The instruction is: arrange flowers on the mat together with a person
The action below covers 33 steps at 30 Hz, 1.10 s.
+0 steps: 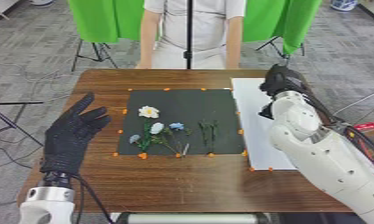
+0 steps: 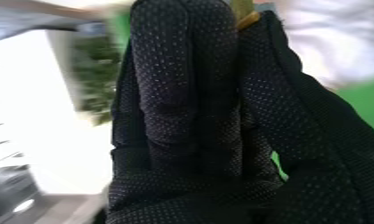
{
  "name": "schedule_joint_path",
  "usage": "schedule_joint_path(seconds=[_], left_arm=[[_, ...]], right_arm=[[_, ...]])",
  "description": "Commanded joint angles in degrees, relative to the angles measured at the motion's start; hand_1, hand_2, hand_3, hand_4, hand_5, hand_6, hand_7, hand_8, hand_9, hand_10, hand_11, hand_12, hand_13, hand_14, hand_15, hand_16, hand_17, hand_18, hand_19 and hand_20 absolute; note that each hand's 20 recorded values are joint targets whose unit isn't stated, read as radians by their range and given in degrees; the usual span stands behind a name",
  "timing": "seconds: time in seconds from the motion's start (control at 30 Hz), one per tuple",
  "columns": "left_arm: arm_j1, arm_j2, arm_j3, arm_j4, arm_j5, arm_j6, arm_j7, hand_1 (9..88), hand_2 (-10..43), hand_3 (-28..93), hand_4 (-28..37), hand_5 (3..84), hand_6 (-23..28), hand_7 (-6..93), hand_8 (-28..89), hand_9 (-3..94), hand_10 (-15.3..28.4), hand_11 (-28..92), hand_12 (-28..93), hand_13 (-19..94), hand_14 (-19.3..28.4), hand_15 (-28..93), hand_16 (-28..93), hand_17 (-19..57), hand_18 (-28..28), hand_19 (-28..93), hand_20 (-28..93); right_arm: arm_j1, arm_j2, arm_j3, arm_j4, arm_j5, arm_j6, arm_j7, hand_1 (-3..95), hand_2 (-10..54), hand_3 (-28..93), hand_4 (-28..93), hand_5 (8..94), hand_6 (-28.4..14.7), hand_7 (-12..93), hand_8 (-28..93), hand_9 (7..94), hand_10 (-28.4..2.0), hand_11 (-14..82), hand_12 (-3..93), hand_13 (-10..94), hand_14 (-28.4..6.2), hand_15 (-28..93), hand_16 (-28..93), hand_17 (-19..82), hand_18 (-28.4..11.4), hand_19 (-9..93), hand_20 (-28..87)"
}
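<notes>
Several flowers [image 1: 157, 128] are lying on the left part of your dark mat [image 1: 210, 105]. Your left hand [image 1: 66, 135] is hanging open beside it; your right hand [image 1: 284, 81], its grip unclear, is hovering by the white sheet's [image 1: 252, 102] far end.

I have my left hand [image 1: 66, 137] over the left side of the counter [image 1: 157, 187], open and relaxed, fingers pointing toward the far side. My right arm [image 1: 312, 142] is extended from the near right, its hand [image 1: 283, 81] at the far right, fingers curled in, thumb close alongside.
</notes>
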<state>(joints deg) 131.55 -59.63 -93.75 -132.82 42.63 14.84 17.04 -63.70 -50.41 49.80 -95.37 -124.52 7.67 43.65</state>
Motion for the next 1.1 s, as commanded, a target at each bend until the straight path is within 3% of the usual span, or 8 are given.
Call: schedule_joint_path(seconds=[0.03,0.1,0.27,0.73,1.07,1.1], left_arm=[[0.47,0.66,0.63,-0.05,-0.29,0.31,0.18,23.1,6.7,77,-22.9,38.8,9.2,7.6,-7,40.4,20.6,27,12,30,27.6,57,-8,-4.4,24.9,57,29],[0.43,0.57,0.70,0.02,-0.36,0.31,0.14,23.1,6.7,77,-22.8,38.8,9.2,7.7,-7,40.4,20.6,27,12,30,27.6,57,-8,-4.4,24.9,57,29],[-0.22,-0.09,0.18,0.21,0.34,-0.86,-1.82,23.1,6.7,77,-22.9,38.8,9.2,7.6,-7,40.3,20.6,26,12,30,27.6,57,-7,-4.3,24.9,57,29],[-1.10,-0.31,0.54,0.65,0.52,-1.40,-2.69,23.2,6.7,77,-22.9,38.9,9.3,7.5,-7,40.5,20.7,26,12,30,27.5,57,-7,-4.4,24.9,56,29],[-0.91,-0.41,0.71,0.86,0.54,-1.57,-2.63,23.2,6.8,77,-22.9,39.0,9.3,7.5,-7,40.4,20.6,26,12,30,27.5,57,-7,-4.4,24.9,56,29],[-0.79,-0.61,0.53,0.78,0.59,-1.76,-3.12,23.1,6.8,77,-22.9,39.0,9.3,7.5,-7,40.4,20.6,26,12,30,27.6,57,-8,-4.4,24.9,56,29]], right_arm=[[-0.28,-7.08,-1.36,-5.75,2.05,-4.14,-4.13,61.9,-9.5,66,-28,78.7,1.7,32,-6,92.9,-5.7,9.9,34.5,83,-2.8,38,30,35,-9.5,69,6],[-0.50,-7.86,-2.95,-5.28,2.24,-4.15,-3.74,61.8,-9.5,67,-28,78.5,1.8,32,-6,92.8,-5.8,9.9,34.6,83,-2.8,38,30,35,-9.8,69,7],[-3.12,-8.76,-4.22,-4.93,2.51,-5.83,-2.91,61.4,-9.5,67,-28,78.0,2.0,32,-5,92.7,-6.0,10.2,35.2,83,-3.3,40,30,34,-11.3,70,8],[-4.01,-10.20,-7.83,-3.29,1.85,-6.52,-2.26,59.2,-9.5,67,-28,76.5,3.0,31,-7,92.6,-6.5,12.4,36.1,81,-4.1,46,27,31,-13.4,72,10],[-4.76,-10.52,-7.24,-3.26,0.16,-12.00,-2.28,53.5,-9.5,66,-28,70.5,2.6,22,-8,87.7,-7.7,18.6,31.5,78,-5.8,53,19,29,-15.0,72,11],[-5.46,-10.44,-6.79,-3.66,0.15,-12.55,-2.35,52.7,-9.5,67,-28,69.5,2.6,21,-8,87.3,-7.7,19.0,31.3,78,-6.0,53,18,29,-15.2,72,11]])
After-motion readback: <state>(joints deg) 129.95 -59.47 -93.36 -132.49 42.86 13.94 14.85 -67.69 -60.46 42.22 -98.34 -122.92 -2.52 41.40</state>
